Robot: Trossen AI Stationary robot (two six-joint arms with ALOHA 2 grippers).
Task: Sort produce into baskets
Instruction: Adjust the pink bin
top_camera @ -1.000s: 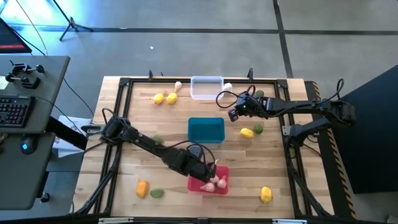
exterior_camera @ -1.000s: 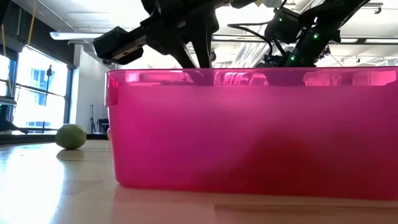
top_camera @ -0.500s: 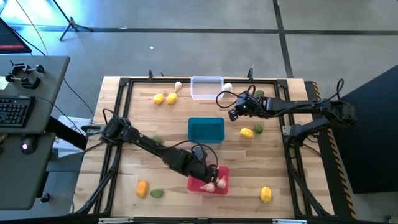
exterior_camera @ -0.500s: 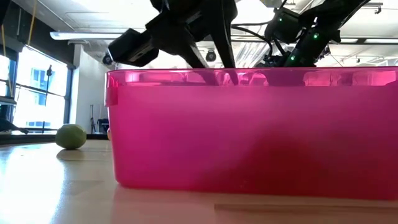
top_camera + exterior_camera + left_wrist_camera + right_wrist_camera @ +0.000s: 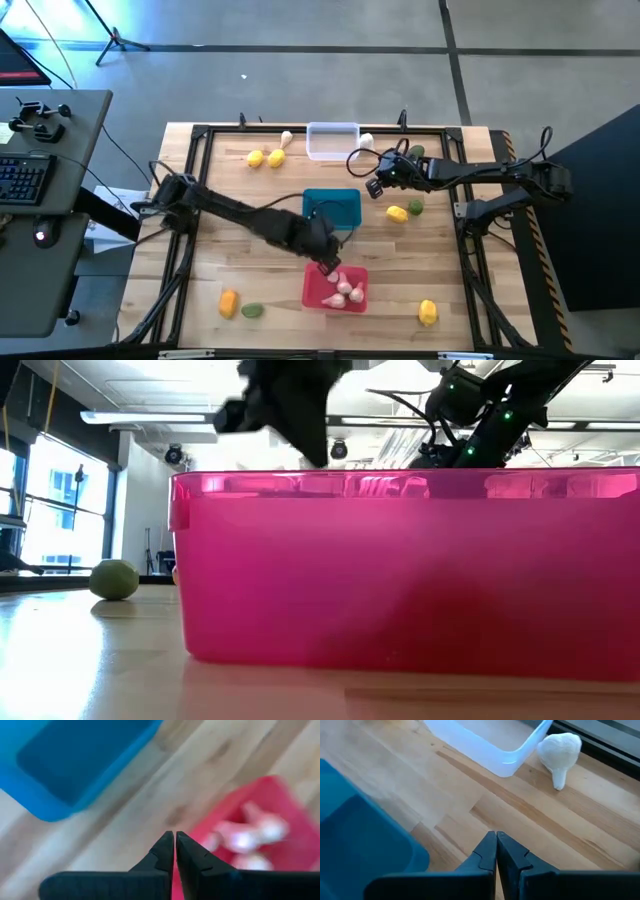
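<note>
The left gripper (image 5: 327, 264) hangs just above the back rim of the red basket (image 5: 313, 295), between it and the teal basket (image 5: 331, 209); its two fingers are pressed together and they hold nothing. In the red basket lie several pinkish-white garlic bulbs (image 5: 345, 290) — the left wrist view shows them (image 5: 248, 837) just past the closed fingertips. The right gripper (image 5: 376, 185) is over the wood between the clear basket (image 5: 332, 140) and the teal one, also pressed shut and empty; a white garlic bulb (image 5: 559, 749) lies beside the corner of the clear basket. Other produce is spread on the table (image 5: 210, 250): two yellow fruits (image 5: 265, 157) near the back left, a yellow fruit (image 5: 397, 212) and a green lump (image 5: 415, 206) right of the teal basket, an orange fruit (image 5: 229, 301) and a green lump (image 5: 251, 311) at the front left — and a yellow fruit (image 5: 427, 312) at the front right.
</note>
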